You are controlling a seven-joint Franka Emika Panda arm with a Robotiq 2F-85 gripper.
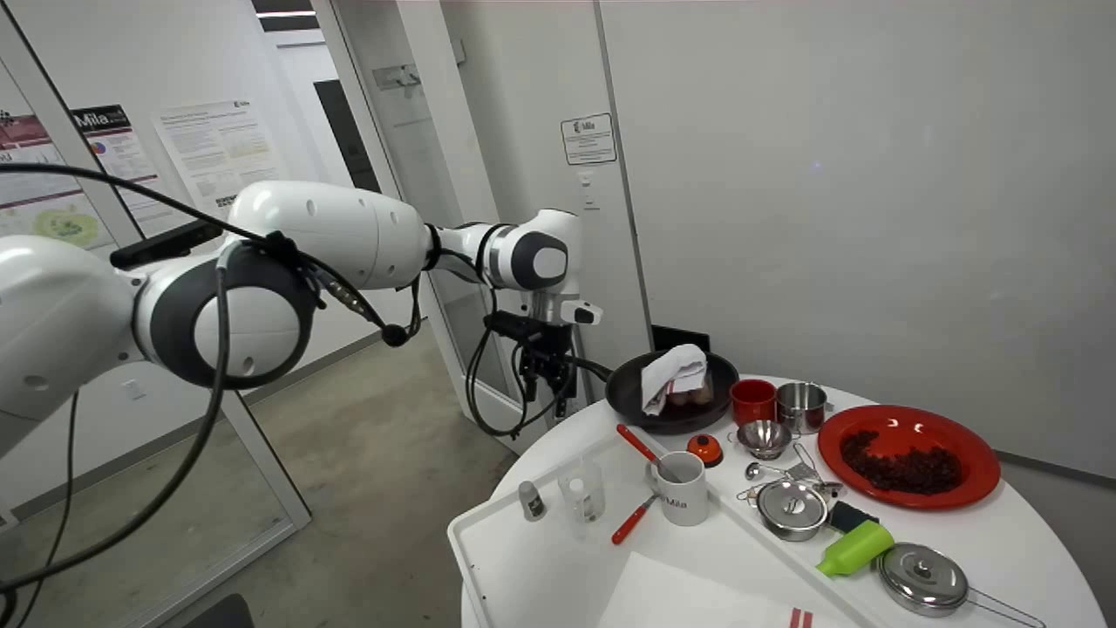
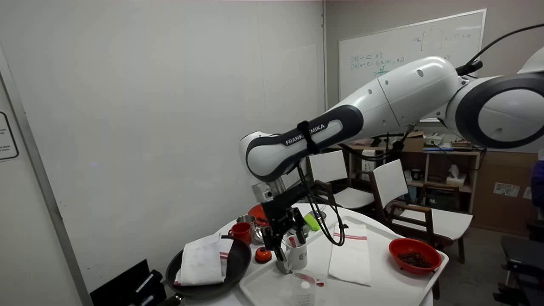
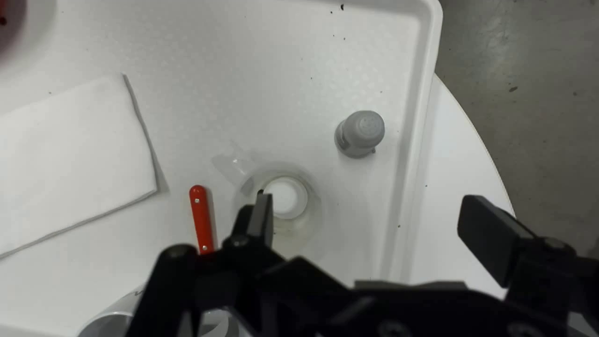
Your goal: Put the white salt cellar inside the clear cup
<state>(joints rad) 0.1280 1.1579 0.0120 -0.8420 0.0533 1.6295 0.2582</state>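
The white salt cellar (image 3: 288, 199) shows as a small round white top inside the clear cup (image 3: 295, 236). In both exterior views the white-topped salt cellar (image 1: 578, 499) (image 2: 305, 288) stands upright within the see-through wall of the cup (image 1: 595, 478) (image 2: 294, 280). The cup stands on the white tray (image 1: 478, 523). My gripper (image 1: 547, 403) is wide open and empty, held well above the tray. It also shows in an exterior view (image 2: 291, 250). In the wrist view, my open gripper (image 3: 367, 220) has its left finger overlapping the cup's image and its right finger beyond the tray edge.
A grey shaker (image 3: 362, 133) stands apart beside the cup. A white mug (image 1: 684, 501) and a red-handled utensil (image 1: 634, 521) lie on its other side. A black pan (image 1: 671, 423) with a cloth, a red cup (image 1: 753, 401) and steel pots sit behind the tray.
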